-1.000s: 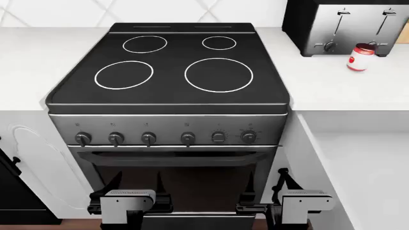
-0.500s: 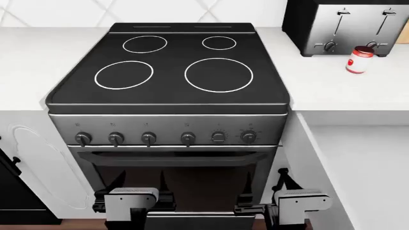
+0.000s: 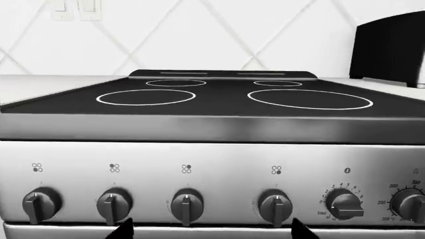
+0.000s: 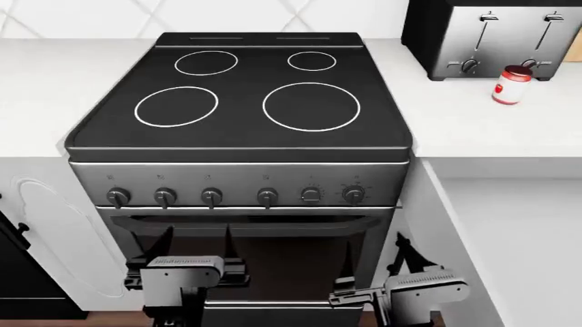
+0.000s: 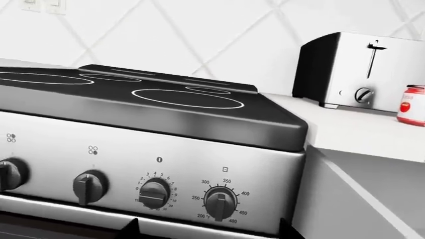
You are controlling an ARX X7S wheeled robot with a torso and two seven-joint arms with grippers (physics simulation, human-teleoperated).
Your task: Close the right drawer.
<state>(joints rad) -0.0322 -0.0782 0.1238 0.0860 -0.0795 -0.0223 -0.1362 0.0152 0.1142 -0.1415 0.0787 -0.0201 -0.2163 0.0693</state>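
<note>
In front of the stove (image 4: 241, 122), low against its dark oven door (image 4: 264, 255), you have both grippers up with their fingers pointing at the knob panel. Your left gripper (image 4: 193, 244) has its two black fingers spread apart, holding nothing. Your right gripper (image 4: 375, 253) is likewise parted and empty, just beside the stove's right edge.

The right drawer (image 4: 509, 238) sits pulled out to the right of the stove, below the white counter (image 4: 473, 129); you see only its pale inside and its near wall from the head view, and the right wrist view shows part of it.

The left wrist view looks straight at the stove's knobs (image 3: 186, 206) and gives you the wall switch (image 3: 73, 9) above the stove, which the head view does not catch. It shows only the two black fingertips (image 3: 123, 230) at the frame's edge.

The right wrist view gives you the toaster (image 5: 362, 69) side-on with the red-lidded jar (image 5: 411, 104) beside it, both on the counter to the right of the stove. From the head view the jar stands just in front of the toaster. Only the head view shows the white cabinet door (image 4: 50, 231) to the left of the stove.
</note>
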